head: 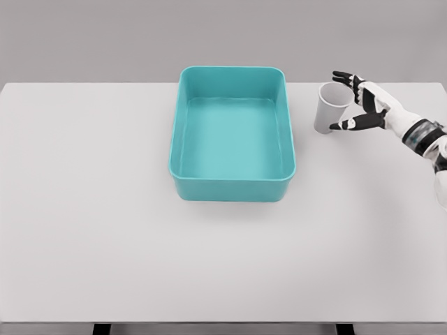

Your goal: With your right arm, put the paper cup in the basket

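Observation:
A white paper cup (329, 106) stands upright on the table, just right of the teal basket (232, 180). My right hand (348, 102) reaches in from the right edge and is right beside the cup. Its fingers (343, 77) are spread past the cup's far rim and the thumb sits near the cup's lower side. The hand is open around the cup, without a closed grasp. The basket is a rectangular tub at the table's middle, and nothing lies inside it.
The white table (105, 230) stretches wide on all sides of the basket. Its front edge runs along the bottom of the view, and the far edge lies just behind the basket and cup.

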Controlling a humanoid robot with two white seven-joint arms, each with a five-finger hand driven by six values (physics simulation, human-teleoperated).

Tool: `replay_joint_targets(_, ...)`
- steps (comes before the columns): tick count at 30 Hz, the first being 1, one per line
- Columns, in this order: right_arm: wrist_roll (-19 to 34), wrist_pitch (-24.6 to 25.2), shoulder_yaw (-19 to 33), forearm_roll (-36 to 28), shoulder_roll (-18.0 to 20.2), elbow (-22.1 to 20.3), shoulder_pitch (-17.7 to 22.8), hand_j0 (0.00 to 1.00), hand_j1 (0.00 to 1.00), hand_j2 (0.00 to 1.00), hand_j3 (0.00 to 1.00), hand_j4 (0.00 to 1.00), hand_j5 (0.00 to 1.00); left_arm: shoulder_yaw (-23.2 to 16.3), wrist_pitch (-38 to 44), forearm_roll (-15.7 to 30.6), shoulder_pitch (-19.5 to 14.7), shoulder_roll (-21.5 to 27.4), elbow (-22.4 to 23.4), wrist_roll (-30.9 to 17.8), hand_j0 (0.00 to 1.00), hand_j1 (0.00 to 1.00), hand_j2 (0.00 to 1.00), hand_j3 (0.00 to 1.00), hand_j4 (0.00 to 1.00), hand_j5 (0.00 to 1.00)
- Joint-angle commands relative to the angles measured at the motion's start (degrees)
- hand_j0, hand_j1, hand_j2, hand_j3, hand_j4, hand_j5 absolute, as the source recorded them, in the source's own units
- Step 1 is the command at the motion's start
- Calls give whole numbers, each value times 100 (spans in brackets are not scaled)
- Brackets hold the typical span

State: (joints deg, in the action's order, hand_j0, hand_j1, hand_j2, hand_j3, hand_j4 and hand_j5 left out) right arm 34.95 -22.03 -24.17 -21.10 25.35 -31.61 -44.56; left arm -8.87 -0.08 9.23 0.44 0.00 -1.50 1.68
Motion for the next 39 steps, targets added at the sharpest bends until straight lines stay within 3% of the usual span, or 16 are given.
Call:
replay_joint_targets(1, 5, -3, 0, 27, -22, 6, 0, 100, 100, 100, 100, 100, 100, -1, 0, 0, 0, 0, 1, -1, 100, 100, 100, 100, 100, 100)
replay_joint_targets(8, 5, 6, 0, 36, -13, 6, -9, 94, 94, 94, 94, 94, 94, -1, 0, 0, 0, 0, 10, -1, 100, 100, 100, 100, 100, 100)
replay_joint_targets(18, 5, -3, 53, 19, -22, -3, 0, 72, 72, 72, 72, 72, 72, -1, 0, 0, 0, 0, 1, -1, 100, 100, 100, 100, 100, 100)
replay_joint_targets(27, 5, -73, 70, -25, 31, -161, -9, 72, 72, 72, 72, 72, 72, -1, 0, 0, 0, 0, 1, -1, 100, 100, 100, 100, 100, 100)
replay_joint_targets(39, 5, -170, 325, 45, 207, -1672, 70, 72, 72, 72, 72, 72, 72, -1, 0, 0, 0, 0, 1, -1, 100, 100, 100, 100, 100, 100)
